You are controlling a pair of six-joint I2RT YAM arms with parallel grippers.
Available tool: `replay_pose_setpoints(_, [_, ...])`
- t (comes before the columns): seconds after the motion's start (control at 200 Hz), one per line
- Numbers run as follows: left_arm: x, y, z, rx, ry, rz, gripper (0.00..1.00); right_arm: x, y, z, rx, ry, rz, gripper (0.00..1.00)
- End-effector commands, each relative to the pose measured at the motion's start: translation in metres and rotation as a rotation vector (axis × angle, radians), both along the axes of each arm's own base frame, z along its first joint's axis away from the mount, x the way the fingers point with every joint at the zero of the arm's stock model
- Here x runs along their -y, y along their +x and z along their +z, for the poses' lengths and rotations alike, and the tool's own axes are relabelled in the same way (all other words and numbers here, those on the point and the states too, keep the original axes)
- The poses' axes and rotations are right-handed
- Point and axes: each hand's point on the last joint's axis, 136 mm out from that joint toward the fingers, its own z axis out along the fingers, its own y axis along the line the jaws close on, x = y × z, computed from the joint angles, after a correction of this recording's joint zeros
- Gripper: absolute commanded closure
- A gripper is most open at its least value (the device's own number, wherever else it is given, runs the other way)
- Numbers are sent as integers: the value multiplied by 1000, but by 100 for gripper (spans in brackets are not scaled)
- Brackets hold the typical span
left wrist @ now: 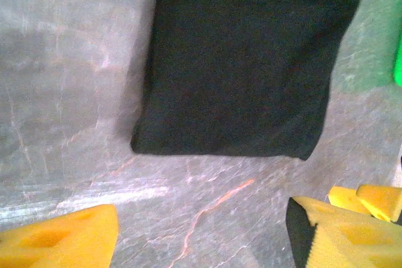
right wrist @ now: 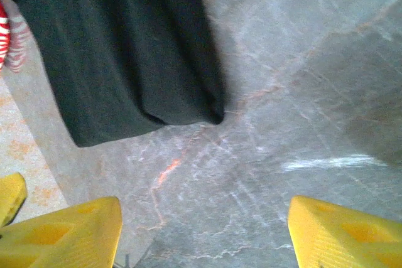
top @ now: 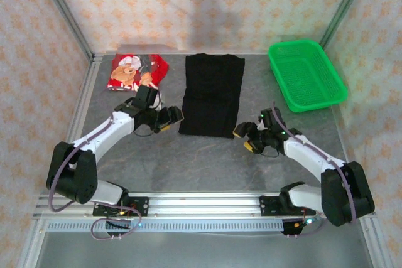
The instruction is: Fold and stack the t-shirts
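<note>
Overhead: black t-shirt (top: 211, 94) lies mid-desk (top: 207, 161) as a long folded strip, with left hand (top: 173, 117) and right hand (top: 244, 135) flanking its near hem. The red printed t-shirt (top: 139, 71) sits back-left.
Left wrist: hand spread, empty, hem just ahead.
Right wrist: same.
Likely next for you: grip both near corners and fold crosswise.

Folded black t-shirt (top: 211, 94) near red t-shirt (top: 139, 71)
</note>
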Motion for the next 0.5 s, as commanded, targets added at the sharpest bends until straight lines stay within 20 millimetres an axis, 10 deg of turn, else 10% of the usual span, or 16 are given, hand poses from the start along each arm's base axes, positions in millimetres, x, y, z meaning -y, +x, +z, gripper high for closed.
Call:
replay_pose_setpoints(0.0, [13, 6, -4, 27, -92, -4, 31, -4, 18, 12, 92, 42, -48, 32])
replay_pose_setpoints(0.495, [19, 24, -50, -20, -104, 30, 38, -34, 50, -10, 58, 104, -6, 41])
